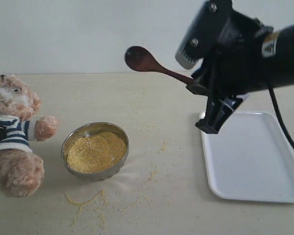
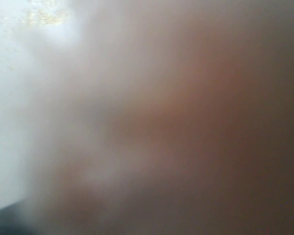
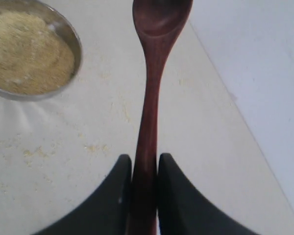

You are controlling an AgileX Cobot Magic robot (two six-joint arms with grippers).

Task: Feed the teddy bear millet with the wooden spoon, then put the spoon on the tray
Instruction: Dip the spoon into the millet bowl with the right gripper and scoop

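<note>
My right pincer [image 3: 144, 157] pinching wooden spoon [image 3: 151, 98] handle; risk: spoon pivots digging into millet [image 1: 95, 152], shoves steel bowl [image 1: 85, 129].

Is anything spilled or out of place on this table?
Yes: millet lies scattered on the table in front of the bowl and towards the tray; it belongs in the bowl.
</note>
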